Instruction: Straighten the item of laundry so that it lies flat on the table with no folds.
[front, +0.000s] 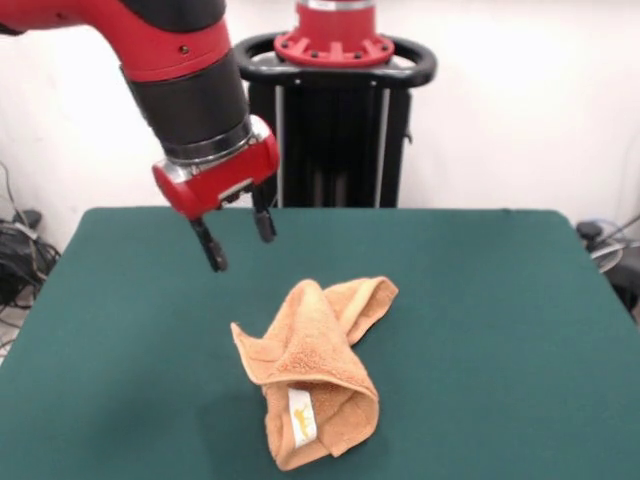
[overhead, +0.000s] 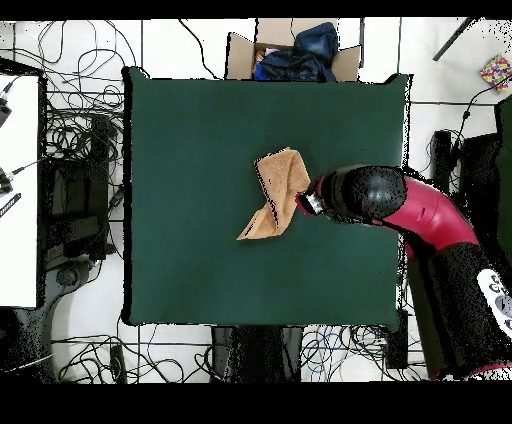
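Note:
The orange-tan towel (front: 316, 370) lies crumpled and folded over itself on the dark green table (front: 500, 300), near its middle. Its white label (front: 301, 417) shows at the near end. In the overhead view the towel (overhead: 277, 190) is a narrow bunched strip on the table (overhead: 190, 150). My gripper (front: 237, 243) hangs open and empty above the table, to the left of the towel in the front view. Seen from overhead, the gripper (overhead: 306, 204) sits right beside the towel's edge.
A cardboard box with dark clothes (overhead: 295, 52) stands just past the table's far edge in the overhead view. Cables (overhead: 80, 150) lie on the floor around the table. The robot's black pedestal (front: 335, 120) stands behind the table.

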